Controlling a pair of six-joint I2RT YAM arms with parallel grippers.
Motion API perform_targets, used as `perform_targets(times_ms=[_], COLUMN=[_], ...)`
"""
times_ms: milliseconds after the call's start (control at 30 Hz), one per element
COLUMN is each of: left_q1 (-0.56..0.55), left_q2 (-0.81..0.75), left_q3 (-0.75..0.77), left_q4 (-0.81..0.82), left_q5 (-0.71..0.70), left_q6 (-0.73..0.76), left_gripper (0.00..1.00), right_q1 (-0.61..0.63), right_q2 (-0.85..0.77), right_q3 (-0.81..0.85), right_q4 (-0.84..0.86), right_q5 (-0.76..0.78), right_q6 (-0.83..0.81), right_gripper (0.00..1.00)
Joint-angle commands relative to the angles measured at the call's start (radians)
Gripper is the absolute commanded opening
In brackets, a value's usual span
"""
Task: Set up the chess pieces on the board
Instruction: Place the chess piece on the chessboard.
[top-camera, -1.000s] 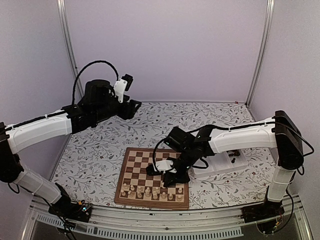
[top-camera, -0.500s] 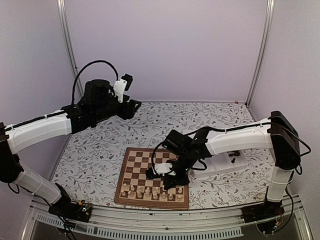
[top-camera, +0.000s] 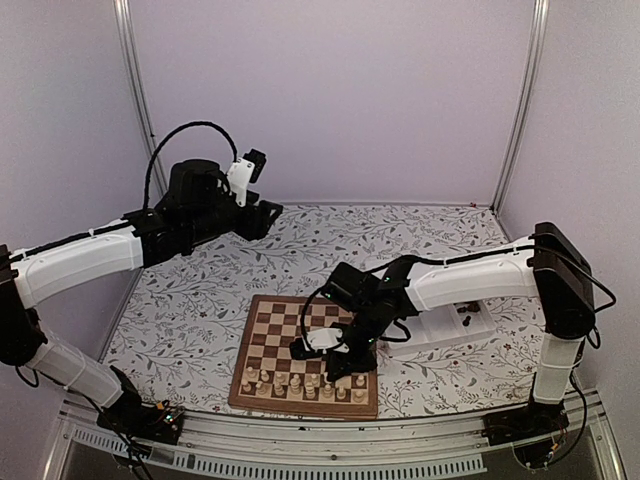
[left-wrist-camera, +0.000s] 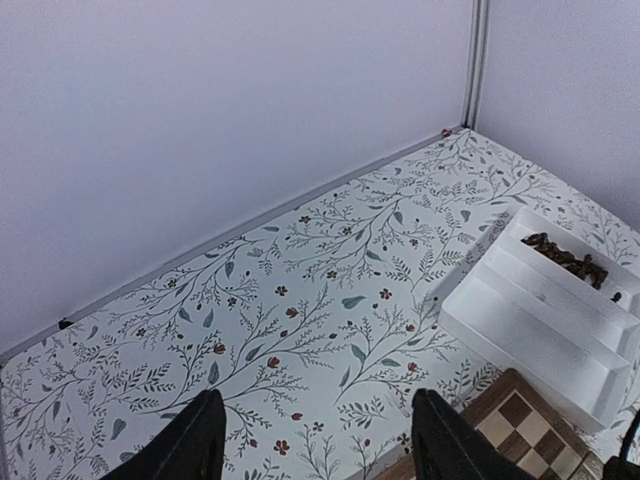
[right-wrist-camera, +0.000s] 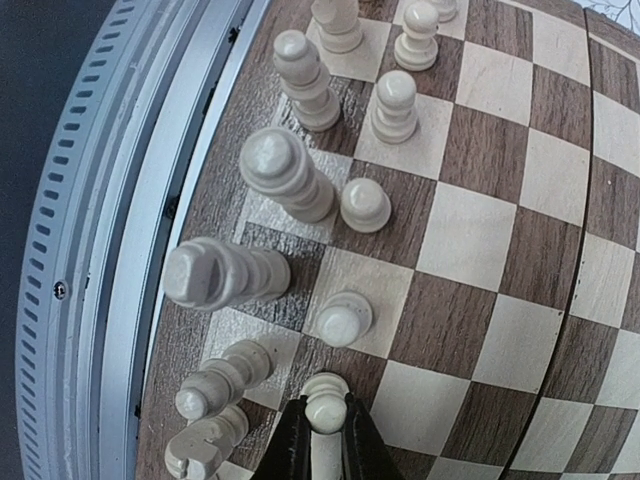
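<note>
Chess pieces in pale wood are standing along the near edge of the board, taller ones on the outer rank and pawns on the rank just inside.

Step in hand, by my reading: one more pale pawn is going into that pawn rank. Right gripper is clenching this pawn between its fingertips at 6 o'clock in the right wrist view. Pawn head is showing above the fingers. Base is hidden, so contact with the board cannot be told. Nearest standing pawn is sitting just beside it toward 12 o'clock.

Left gripper is hanging over the floral tabletop, between 11 and 12 o'clock from the board in the top view. Its fingers are spread and holding nothing.

White tray is lying at 3 o'clock from the board, with dark pieces waiting in one compartment.

Next move is calling for:
- lowering the pawn flat onto its own square;
- easing the fingers apart;
- lifting straight up, so the close neighbours are not getting knocked.

No dark piece is visibly standing on the board, so that side looks not yet begun.
</note>
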Motion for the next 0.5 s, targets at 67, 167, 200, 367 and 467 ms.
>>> perform_targets(times_ms=[67,167,200,367,467], left_q1=[0.013,0.013,0.012,0.012,0.013], left_q2=[-0.015,-0.012,-0.012,-0.006,-0.003], left_q3=[-0.001,0.000,0.000,0.002,0.002], left_q4=[-0.010,-0.012,-0.011,-0.015,-0.015], left_q5=[0.014,0.014,0.015,0.017,0.018], left_q6=[-0.007,-0.008,-0.007,-0.008,-0.008], left_gripper=[0.65,0.65,0.65,0.66,0.65], right_q1=[0.014,0.015,0.013,0.015,0.014], right_q2=[0.016,0.016,0.015,0.012,0.009], right_q3=[0.032,0.032,0.033,0.036,0.038], right_q4=[-0.017,-0.017,-0.017,-0.023,-0.026], right_q5=[-0.012,-0.011,-0.011,-0.011,-0.011], right_q6=[0.000,0.001,0.002,0.002,0.000], right_gripper=[0.11,0.13,0.14,0.16,0.17])
